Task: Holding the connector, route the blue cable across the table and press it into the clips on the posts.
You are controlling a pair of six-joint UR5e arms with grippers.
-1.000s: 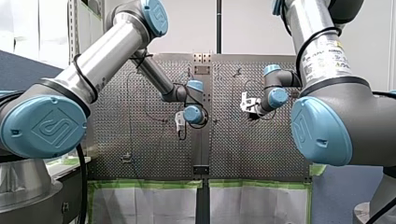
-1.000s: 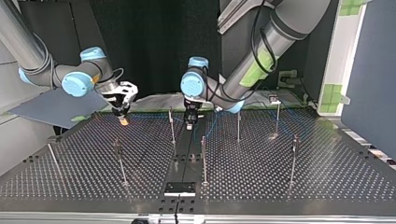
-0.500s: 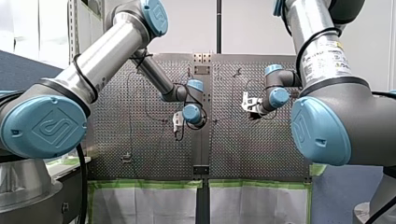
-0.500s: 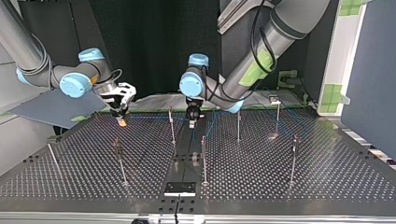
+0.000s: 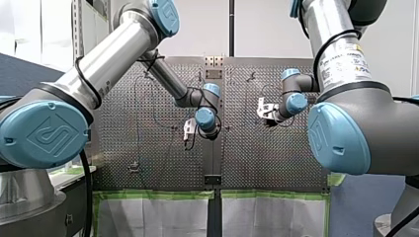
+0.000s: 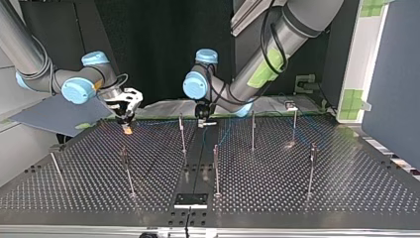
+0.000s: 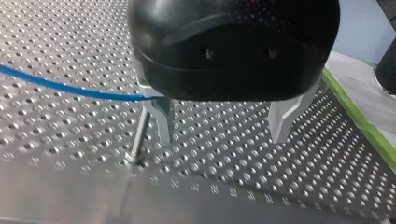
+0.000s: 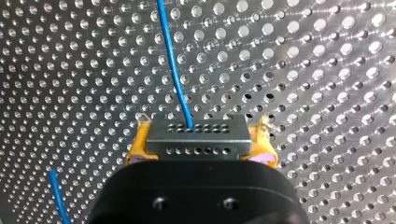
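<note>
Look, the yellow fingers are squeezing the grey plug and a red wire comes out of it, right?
Not quite: the wire is blue, not red. The right wrist view shows my right gripper, with yellow pads, squeezing the grey connector, and the blue cable comes out of it.

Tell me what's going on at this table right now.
Two robot arms are routing a cable over the perforated table. My right pincer is shut, its yellow pads on the grey connector, and the blue cable leads out of it across the table. My left pincer hangs open near the table's middle, holding nothing. The cable runs up beside one of its fingers, just above a post. Whether it sits in a clip there cannot be told.
</note>
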